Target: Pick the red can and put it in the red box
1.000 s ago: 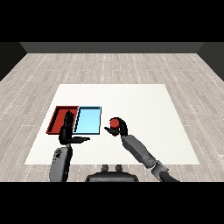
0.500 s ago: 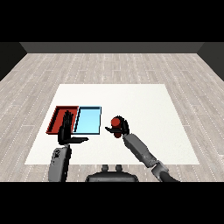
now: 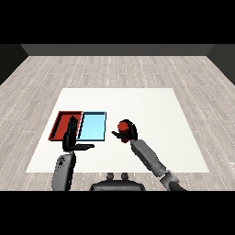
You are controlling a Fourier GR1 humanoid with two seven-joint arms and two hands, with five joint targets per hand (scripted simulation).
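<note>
One red can (image 3: 123,125) grasped in my right hand (image 3: 130,133), fingers curled round it, right of light blue tray (image 3: 92,126). Carry step underway. Next: travel left across blue tray to red tray (image 3: 60,125). Left hand (image 3: 70,137) flat, fingers straight.

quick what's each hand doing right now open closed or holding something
Left hand: open, fingers straight, holding nothing.
Right hand: shut on the red can.
</note>
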